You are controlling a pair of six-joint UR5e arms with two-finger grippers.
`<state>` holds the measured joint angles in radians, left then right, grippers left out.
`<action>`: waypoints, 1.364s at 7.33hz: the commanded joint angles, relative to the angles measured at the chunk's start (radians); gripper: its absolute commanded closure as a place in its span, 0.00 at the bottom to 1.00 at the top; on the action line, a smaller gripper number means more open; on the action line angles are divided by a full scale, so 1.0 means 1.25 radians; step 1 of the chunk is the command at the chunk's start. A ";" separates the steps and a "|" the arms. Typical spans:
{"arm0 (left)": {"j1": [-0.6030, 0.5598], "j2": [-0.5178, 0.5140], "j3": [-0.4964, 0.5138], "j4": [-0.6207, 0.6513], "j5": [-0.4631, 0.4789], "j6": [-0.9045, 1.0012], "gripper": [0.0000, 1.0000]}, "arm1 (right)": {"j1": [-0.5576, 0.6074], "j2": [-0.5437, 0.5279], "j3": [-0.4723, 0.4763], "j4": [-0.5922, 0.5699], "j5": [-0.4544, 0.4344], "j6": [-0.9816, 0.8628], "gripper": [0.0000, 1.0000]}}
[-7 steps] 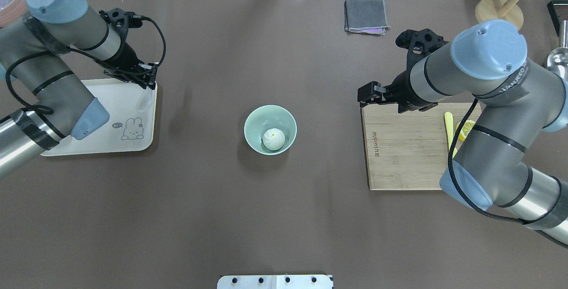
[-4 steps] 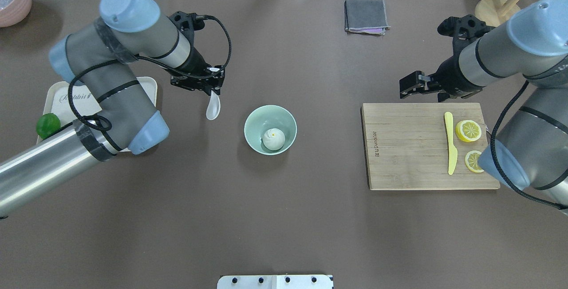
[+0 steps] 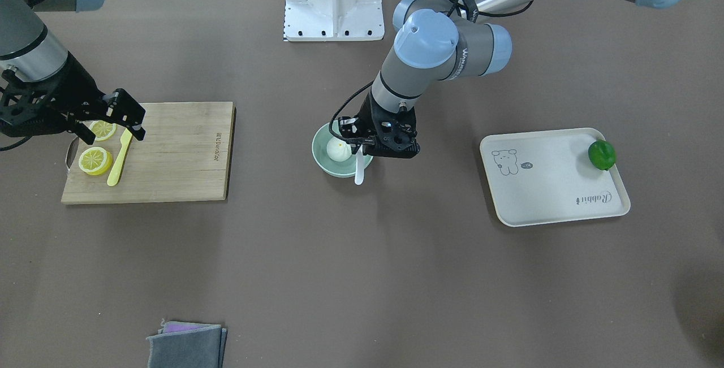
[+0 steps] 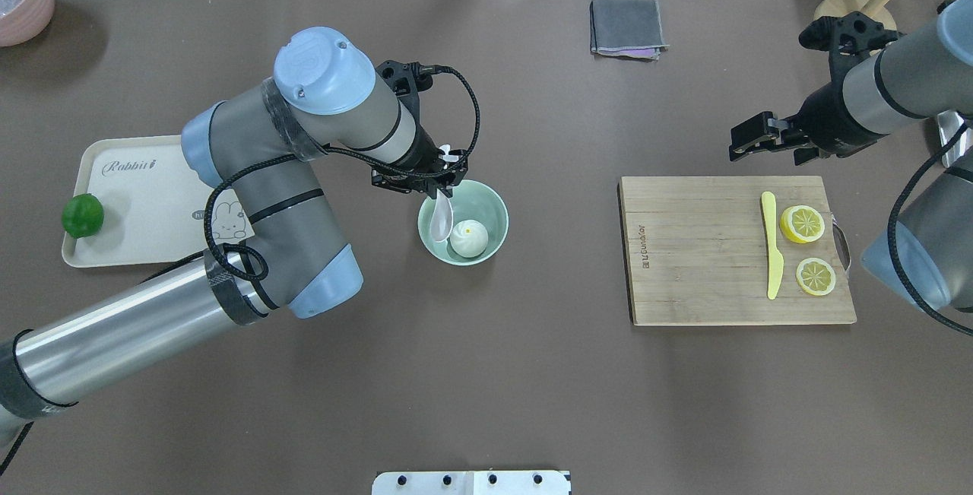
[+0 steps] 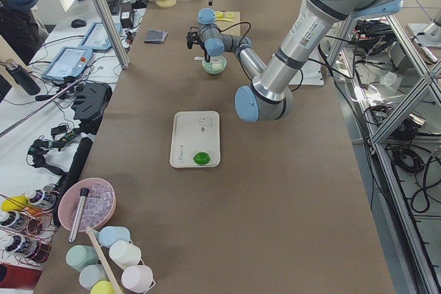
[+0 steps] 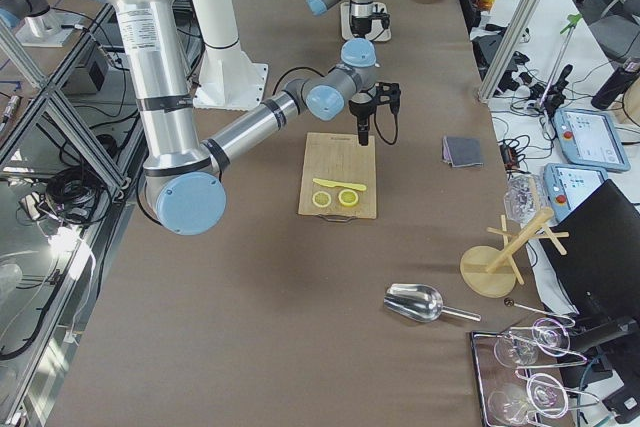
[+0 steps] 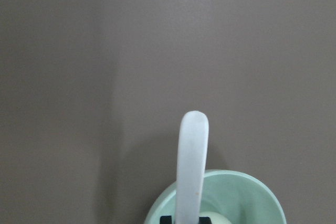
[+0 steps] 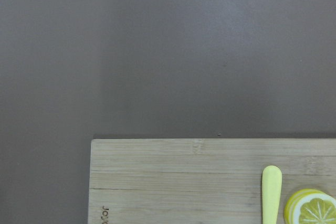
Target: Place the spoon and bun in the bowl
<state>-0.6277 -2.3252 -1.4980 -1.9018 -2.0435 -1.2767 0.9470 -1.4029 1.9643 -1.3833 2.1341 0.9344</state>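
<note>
The pale mint-green bowl (image 4: 496,208) stands mid-table with the white pleated bun (image 4: 469,238) inside it. My left gripper (image 4: 439,178) is shut on the handle of the white spoon (image 4: 441,218), which hangs scoop-down over the bowl's left inner side, beside the bun. In the front view the spoon (image 3: 359,168) hangs at the bowl's (image 3: 323,161) rim under the left gripper (image 3: 370,144). The left wrist view shows the spoon (image 7: 191,166) over the bowl (image 7: 244,198). My right gripper (image 4: 749,142) is open and empty, above the far part of the cutting board.
A bamboo cutting board (image 4: 699,259) at the right holds a yellow knife (image 4: 771,248) and two lemon slices (image 4: 804,223). A beige tray (image 4: 144,191) at the left holds a green fruit (image 4: 82,215). A grey cloth (image 4: 627,27) lies at the far side.
My left arm has carried the spoon from the tray rightwards to over the bowl. My right arm has drawn back to the right.
</note>
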 commanded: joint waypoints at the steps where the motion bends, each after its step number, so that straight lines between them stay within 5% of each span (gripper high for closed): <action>1: 0.004 0.001 0.002 0.000 0.005 0.000 0.03 | 0.002 -0.036 0.030 0.002 0.001 -0.001 0.00; 4: -0.082 0.083 -0.060 0.024 -0.035 0.086 0.02 | 0.024 -0.047 0.039 -0.006 0.007 -0.027 0.00; 5: -0.163 0.149 -0.141 0.103 -0.101 0.211 0.02 | 0.070 -0.064 0.036 -0.009 0.045 -0.081 0.00; 7: -0.320 0.318 -0.313 0.310 -0.114 0.588 0.02 | 0.206 -0.125 0.030 -0.043 0.121 -0.279 0.00; 10: -0.568 0.468 -0.314 0.415 -0.158 1.012 0.02 | 0.350 -0.125 -0.022 -0.204 0.126 -0.613 0.00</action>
<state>-1.2131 -1.8299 -1.8893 -1.4127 -2.2006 -0.2130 1.3101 -1.5570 1.9759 -1.5862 2.2889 0.3238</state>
